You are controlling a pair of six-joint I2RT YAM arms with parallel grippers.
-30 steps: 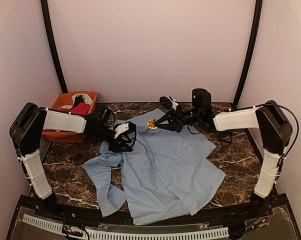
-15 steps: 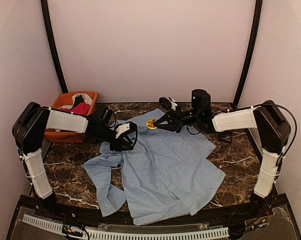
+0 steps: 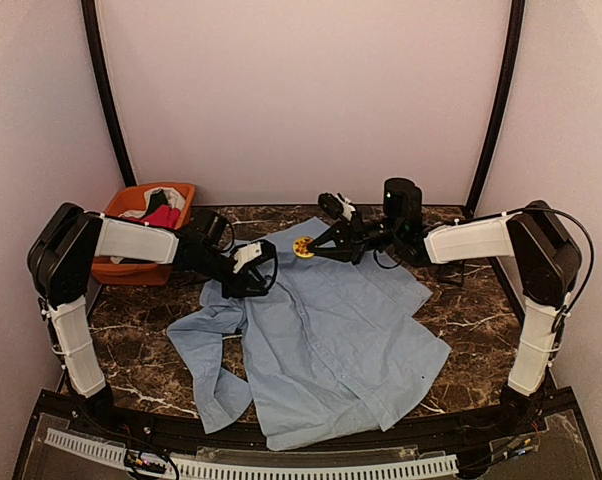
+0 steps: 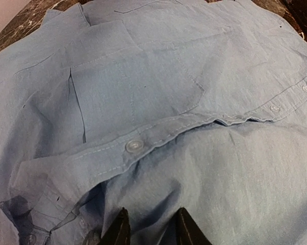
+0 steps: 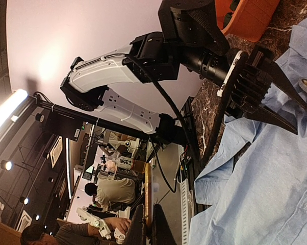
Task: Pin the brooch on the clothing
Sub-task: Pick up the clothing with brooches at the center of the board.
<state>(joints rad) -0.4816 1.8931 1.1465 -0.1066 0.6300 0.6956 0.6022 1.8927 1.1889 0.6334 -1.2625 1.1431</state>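
Top external view: the left gripper [image 3: 253,280] is closing on the shirt [image 3: 331,340], likely to steady it for the right gripper [image 3: 313,250], clamped on the yellow brooch [image 3: 305,249] at the shirt's far edge.

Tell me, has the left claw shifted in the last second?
Yes, slightly: the left gripper crept toward the back wall, away from the table's near edge.

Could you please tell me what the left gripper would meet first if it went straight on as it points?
Most likely the light blue shirt: the left gripper points into its fabric near the buttoned edge; depth is unclear.
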